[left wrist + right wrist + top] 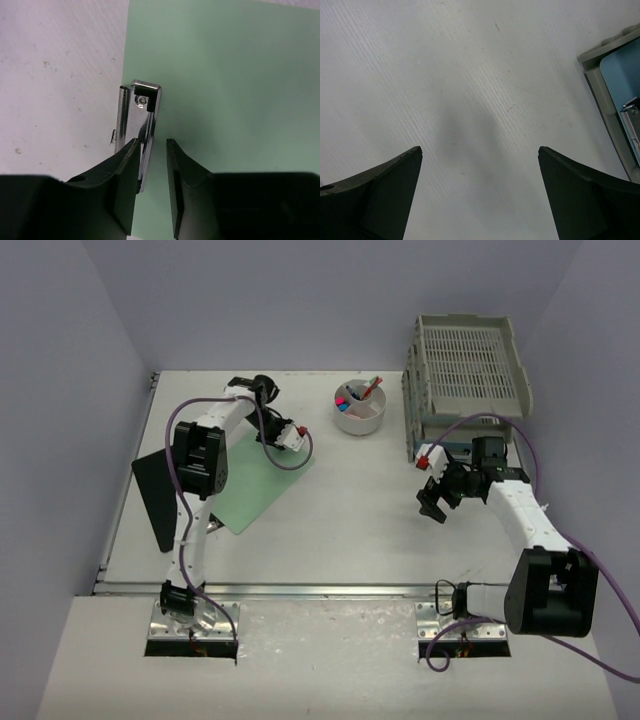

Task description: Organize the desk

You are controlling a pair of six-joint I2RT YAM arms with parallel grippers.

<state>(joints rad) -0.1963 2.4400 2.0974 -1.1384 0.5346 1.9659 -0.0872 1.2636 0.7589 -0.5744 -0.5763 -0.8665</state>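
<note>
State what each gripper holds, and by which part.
Nothing visibly: right gripper open; left gripper shows only green paper in its narrow gap, chrome stapler beside one finger.

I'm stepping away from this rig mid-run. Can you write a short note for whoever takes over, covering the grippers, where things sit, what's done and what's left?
Left gripper: jaws narrowly apart over a small shiny metal piece at the edge of the green sheet; no firm grip shows.
Right gripper: jaws wide open, empty, above bare desk beside the grey trays.
Elsewhere: a white pot sits mid-back and a black sheet lies at the left edge.
Done: pens stand in the pot, and a blue item lies in a tray.
Left: probably the metal piece and both sheets still need putting away.
</note>
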